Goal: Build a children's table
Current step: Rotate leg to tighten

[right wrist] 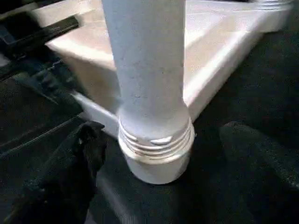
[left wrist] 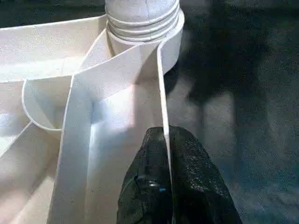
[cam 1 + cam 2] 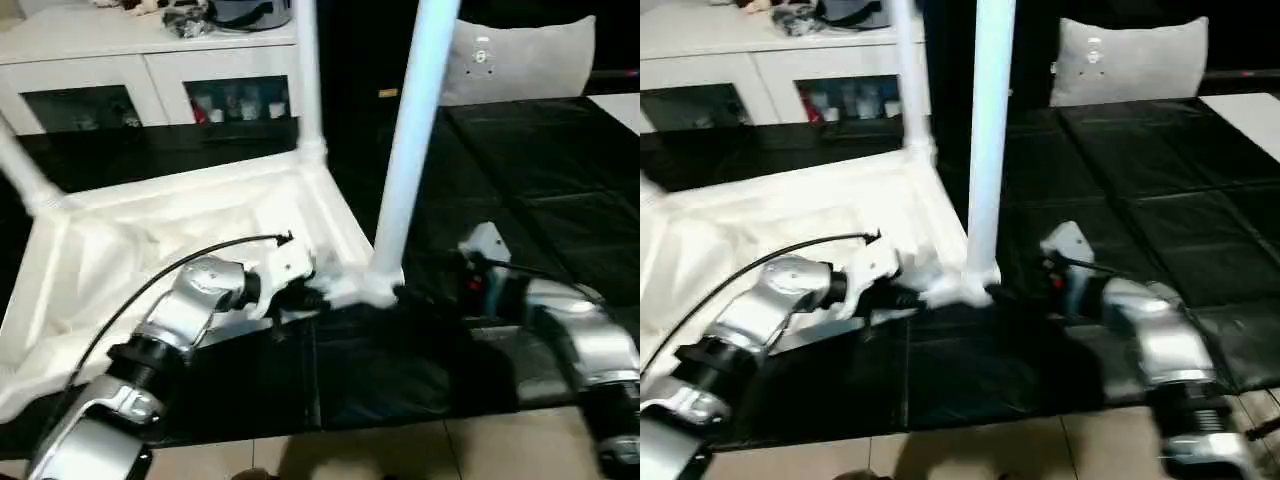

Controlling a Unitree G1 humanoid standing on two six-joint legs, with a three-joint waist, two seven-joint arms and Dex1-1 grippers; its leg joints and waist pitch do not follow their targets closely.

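**While clamped on the rim: upturned table with legs in its sockets**

Lower left of the frame: left gripper (image 3: 312, 292), fingers (image 2: 187, 186) pinched shut on the thin side wall of the tabletop (image 3: 120, 260), one either side of the rim. Lower right: right gripper (image 1: 154, 177), spread wide open, one finger (image 1: 70, 172) on each side of the near leg (image 3: 410, 140), neither touching it. At centre: near corner socket (image 2: 170, 39) holding that leg's threaded end, leg rising upright. Further back, upper centre: second leg (image 3: 308, 70) seated in the far corner socket; third leg (image 3: 25, 170) at far left. Beyond, upper left: white cabinet (image 3: 150, 70) with glass doors, small items behind the glass. Upper right: grey cushion (image 3: 520, 60) beyond the black-covered work table.
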